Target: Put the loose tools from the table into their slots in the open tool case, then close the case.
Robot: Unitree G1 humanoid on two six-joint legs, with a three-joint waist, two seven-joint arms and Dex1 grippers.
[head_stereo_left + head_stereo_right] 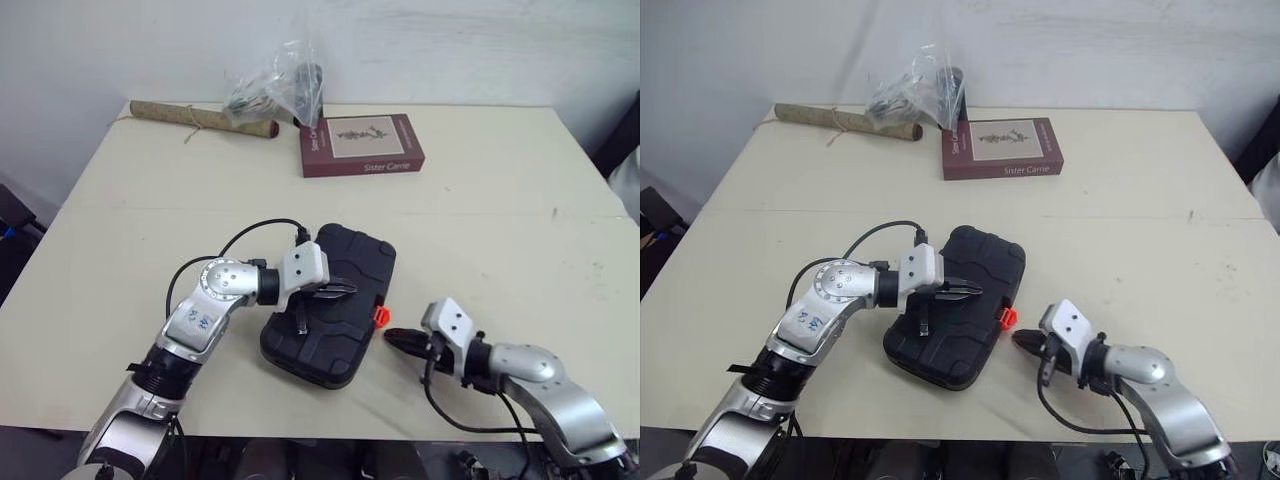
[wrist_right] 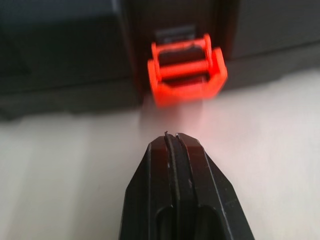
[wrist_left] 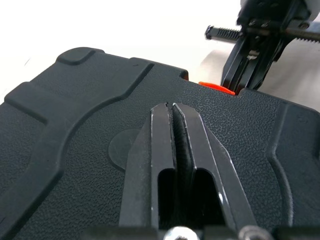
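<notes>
Closed tool case near the front edge of the table, a gripper on either side.

The black tool case (image 1: 358, 262) lies flat on the table (image 1: 500, 220) with its lid down, contents hidden. Its long axis runs away from the robot, the far end leaning right, and its orange latch (image 1: 381, 315) faces right. The left gripper (image 1: 352, 291) is over the lid, jaws pressed together, holding nothing. The right gripper (image 1: 390, 336) points at the latch from just beside it, jaws likewise together and empty.

Head pair overlooking table (image 1: 480, 220), wrist cameras close on case (image 3: 75, 115)
</notes>
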